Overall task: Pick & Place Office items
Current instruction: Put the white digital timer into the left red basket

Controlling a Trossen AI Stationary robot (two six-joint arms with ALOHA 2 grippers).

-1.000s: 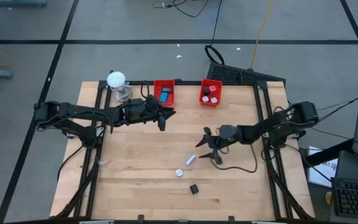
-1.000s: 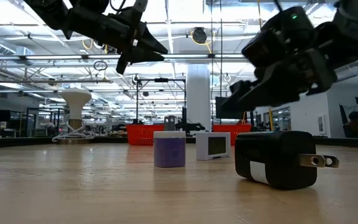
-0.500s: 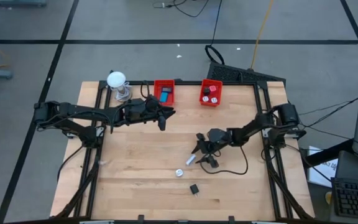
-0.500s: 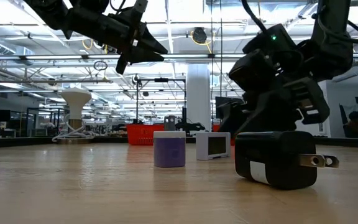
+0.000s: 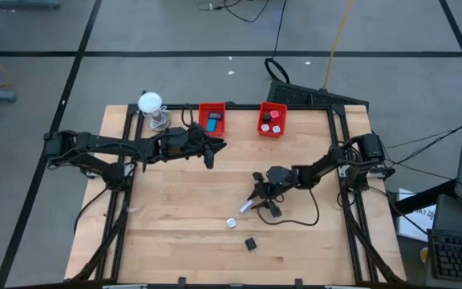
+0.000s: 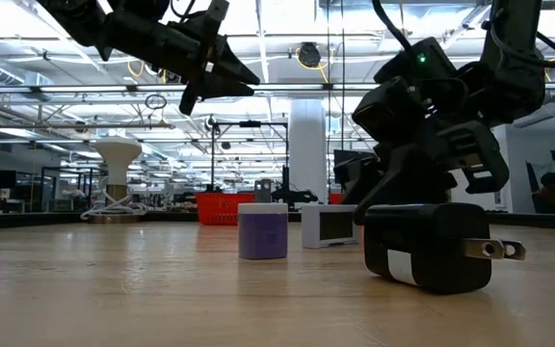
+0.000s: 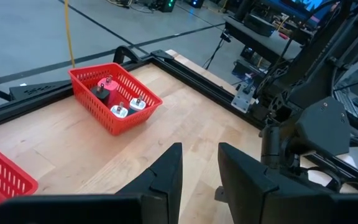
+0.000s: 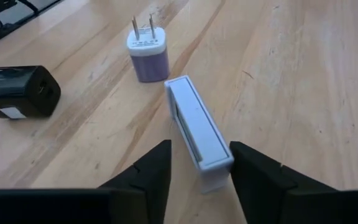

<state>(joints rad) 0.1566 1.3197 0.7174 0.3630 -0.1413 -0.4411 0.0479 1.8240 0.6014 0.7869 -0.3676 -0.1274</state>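
Three small office items lie on the wooden table: a white flat rectangular piece point(image 8: 194, 124) point(image 5: 246, 205) point(image 6: 328, 226), a lilac-and-white plug adapter point(image 8: 148, 53) point(image 5: 232, 222) standing with its prongs up, and a black charger cube point(image 8: 20, 92) point(image 5: 250, 243) on its side. My right gripper point(image 8: 201, 148) point(image 5: 261, 197) is open and low over the table, its fingers straddling the near end of the white piece. My left gripper point(image 5: 209, 152) point(image 7: 201, 162) is open and empty, hovering above the table near the left red bin. My right gripper comes at the white piece's end point(image 8: 215, 171) slanting down, along its length, with one finger on each side. One finger point(image 8: 260, 174) lies close against its side; whether it touches I cannot tell. The piece stands on its edge on the table.
Two red bins point(image 5: 201, 119) point(image 5: 261, 120) stand at the table's far edge with small items inside; both show in the left wrist view, one only in part. A white ball on a metal stand point(image 5: 151, 104) stands at the far left corner. A black frame borders the table.
My right gripper has moved toward the table's left and come down from mid-air to the white flat piece, so its fingers now straddle that piece. My left arm has kept still.
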